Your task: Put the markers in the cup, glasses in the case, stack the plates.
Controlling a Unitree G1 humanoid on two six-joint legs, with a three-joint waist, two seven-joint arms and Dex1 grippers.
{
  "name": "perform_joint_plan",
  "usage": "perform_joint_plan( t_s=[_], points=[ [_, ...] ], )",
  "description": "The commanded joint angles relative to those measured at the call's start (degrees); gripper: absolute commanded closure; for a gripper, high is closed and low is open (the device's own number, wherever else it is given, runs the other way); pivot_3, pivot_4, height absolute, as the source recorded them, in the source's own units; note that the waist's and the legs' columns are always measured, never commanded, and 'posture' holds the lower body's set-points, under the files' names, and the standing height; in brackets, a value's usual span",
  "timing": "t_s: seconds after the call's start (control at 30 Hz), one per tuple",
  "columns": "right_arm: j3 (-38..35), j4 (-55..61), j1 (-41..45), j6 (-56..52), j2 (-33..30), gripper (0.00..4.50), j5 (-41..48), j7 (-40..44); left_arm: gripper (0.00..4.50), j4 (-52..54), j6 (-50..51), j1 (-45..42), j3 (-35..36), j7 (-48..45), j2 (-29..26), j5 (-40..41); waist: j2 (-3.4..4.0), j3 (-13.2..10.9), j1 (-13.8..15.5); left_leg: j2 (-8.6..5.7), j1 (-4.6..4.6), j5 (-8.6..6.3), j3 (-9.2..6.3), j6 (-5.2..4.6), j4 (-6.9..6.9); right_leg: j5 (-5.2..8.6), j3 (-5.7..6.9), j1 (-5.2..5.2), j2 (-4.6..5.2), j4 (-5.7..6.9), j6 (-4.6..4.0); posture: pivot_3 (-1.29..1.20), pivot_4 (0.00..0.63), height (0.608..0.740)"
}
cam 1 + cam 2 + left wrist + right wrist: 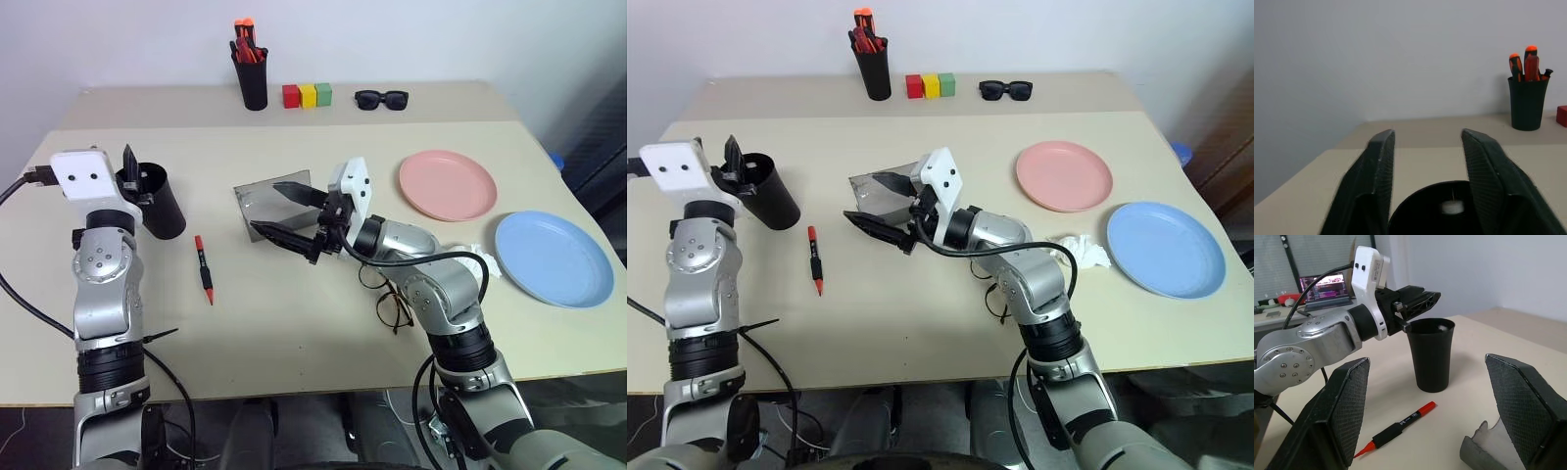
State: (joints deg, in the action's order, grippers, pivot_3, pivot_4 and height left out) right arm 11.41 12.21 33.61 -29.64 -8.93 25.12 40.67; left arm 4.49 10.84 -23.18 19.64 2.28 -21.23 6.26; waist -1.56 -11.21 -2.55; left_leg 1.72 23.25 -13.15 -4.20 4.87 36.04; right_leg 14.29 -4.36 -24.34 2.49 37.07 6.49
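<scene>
Risk first, from the left eye view: the left gripper [132, 168] sits right over the rim of the cup [157, 203] at the left of the frame, so any sideways drift could tip the cup. The red marker [204, 268] lies loose just right of it. Mid-frame, the right gripper [291, 212] hangs spread wide and empty in front of the case [270, 200], forearm running in from lower right. The glasses [390, 302] lie partly under that forearm, so a careless swing could drag them. The pink plate [447, 184] and blue plate [553, 258] sit apart at the right, unstacked.

Left wrist view: left fingers [1374, 186] partly apart, nothing between them, a white marker end [1452, 207] down in the cup.

Right wrist view: right fingers [1347, 401] wide apart, holding nothing, with cup and red marker ahead.
</scene>
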Motion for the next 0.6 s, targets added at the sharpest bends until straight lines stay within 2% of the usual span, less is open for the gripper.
perform_joint_plan(
  t_s=[0.03,0.23,0.33,0.43,0.53,0.6],
  points=[
    [0.0,2.1,0.4,0.4,0.4,0.64,1.0,0.1,2.44,1.2,-0.9,-0.7,0.0,0.3,0.0,-0.5,0.00,0.0,0.0,0.00,0.00,0.00,0.00,0.00,0.00,0.00,0.00,0.00,0.00,0.00,0.00,0.00,0.150,0.740],
    [-0.2,1.9,0.2,0.8,0.1,0.64,0.7,0.2,2.44,6.5,1.3,-1.3,-0.1,-3.3,-0.1,4.2,0.00,0.0,0.0,0.00,0.00,0.00,-0.01,0.00,0.00,0.00,0.01,0.00,0.00,0.00,0.00,0.00,0.150,0.740],
    [-1.8,1.3,0.9,1.3,-1.7,0.64,0.3,0.5,1.54,17.0,10.9,1.6,-2.2,-8.8,-1.8,11.1,0.00,0.0,0.0,0.00,0.03,0.00,-0.02,0.00,0.00,0.00,0.02,0.00,0.00,-0.01,0.00,0.00,0.150,0.740],
    [-3.7,0.8,1.4,1.3,-4.4,0.64,0.9,1.9,0.06,23.4,24.2,4.8,-3.7,-8.3,-4.0,13.1,0.00,0.0,0.0,0.00,0.04,0.00,-0.03,0.00,-0.01,0.00,0.02,0.00,0.02,-0.02,0.01,0.00,0.150,0.740],
    [-4.9,0.6,1.5,1.1,-7.3,0.64,1.3,3.6,0.02,28.2,37.5,6.1,-8.2,-5.8,-7.4,10.1,0.01,0.0,-0.1,0.00,0.00,0.00,-0.05,0.00,-0.01,0.02,0.02,0.00,-0.03,0.03,0.00,0.00,0.150,0.740],
    [-5.3,0.4,1.4,1.2,-8.6,0.64,1.1,4.4,0.02,30.6,47.6,4.8,-9.5,-2.7,-6.7,9.8,0.01,0.0,-0.2,0.01,0.01,0.00,-0.06,0.00,0.01,0.02,0.01,0.00,-0.04,0.01,0.00,0.00,0.150,0.740]
  ],
)
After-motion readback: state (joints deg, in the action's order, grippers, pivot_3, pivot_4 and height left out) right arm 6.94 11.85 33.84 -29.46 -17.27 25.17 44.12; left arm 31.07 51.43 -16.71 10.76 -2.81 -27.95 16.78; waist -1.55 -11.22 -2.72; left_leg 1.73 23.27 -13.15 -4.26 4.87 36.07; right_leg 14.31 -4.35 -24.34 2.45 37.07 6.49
